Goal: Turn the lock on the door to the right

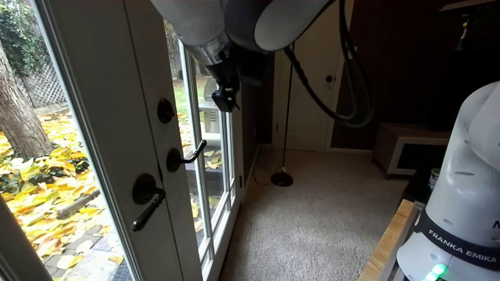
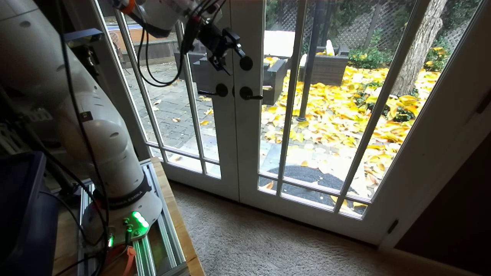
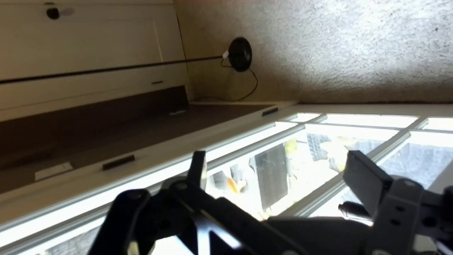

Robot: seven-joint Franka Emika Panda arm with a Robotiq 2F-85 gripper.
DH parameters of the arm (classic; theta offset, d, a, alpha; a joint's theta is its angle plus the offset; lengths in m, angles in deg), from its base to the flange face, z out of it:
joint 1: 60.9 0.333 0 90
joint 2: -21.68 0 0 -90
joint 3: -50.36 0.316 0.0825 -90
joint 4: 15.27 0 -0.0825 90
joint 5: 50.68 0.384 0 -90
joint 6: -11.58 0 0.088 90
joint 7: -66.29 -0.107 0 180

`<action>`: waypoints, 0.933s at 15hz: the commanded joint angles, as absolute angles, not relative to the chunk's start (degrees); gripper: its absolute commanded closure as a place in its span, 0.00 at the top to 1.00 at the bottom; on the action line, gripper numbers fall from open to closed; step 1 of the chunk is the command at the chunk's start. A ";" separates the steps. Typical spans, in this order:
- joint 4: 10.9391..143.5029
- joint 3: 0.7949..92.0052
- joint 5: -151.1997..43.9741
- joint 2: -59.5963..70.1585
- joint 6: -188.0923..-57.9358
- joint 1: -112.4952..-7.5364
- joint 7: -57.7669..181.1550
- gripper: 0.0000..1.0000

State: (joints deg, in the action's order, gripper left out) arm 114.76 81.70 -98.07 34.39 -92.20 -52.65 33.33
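The lock [image 1: 165,111] is a small round black plate with a short knob. It sits above a black lever handle [image 1: 174,160] on the white-framed glass door [image 1: 183,210]. In an exterior view the lock [image 2: 246,63] shows as a dark disc just beside my fingertips. My gripper [image 1: 226,102] is in mid-air to the upper left of the lock, its fingertip right by it in that view. My gripper [image 2: 234,62] overlaps the door seam in an exterior view; its depth is unclear. In the wrist view my gripper [image 3: 281,173] is open with nothing between its fingers, and the lock cannot be made out.
A second black lever [image 1: 143,189] is on the adjoining door, left of the seam. A lever tip [image 3: 354,209] shows beside one finger in the wrist view. A floor lamp base [image 1: 282,179] stands on carpet. A low cabinet [image 1: 414,136] is at the back. Cables [image 2: 161,82] hang from my arm.
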 commanded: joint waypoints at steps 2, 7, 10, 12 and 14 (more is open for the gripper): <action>112.09 79.40 -112.99 26.86 -98.64 -47.99 27.46 1.00; 112.31 76.55 -120.21 23.02 -105.16 -44.25 22.46 1.00; 112.74 75.15 -122.74 23.43 -109.76 -43.07 21.24 1.00; 113.06 74.73 -120.30 23.59 -108.23 -42.47 22.80 1.00; 113.05 74.60 -120.84 23.59 -108.78 -42.47 22.66 1.00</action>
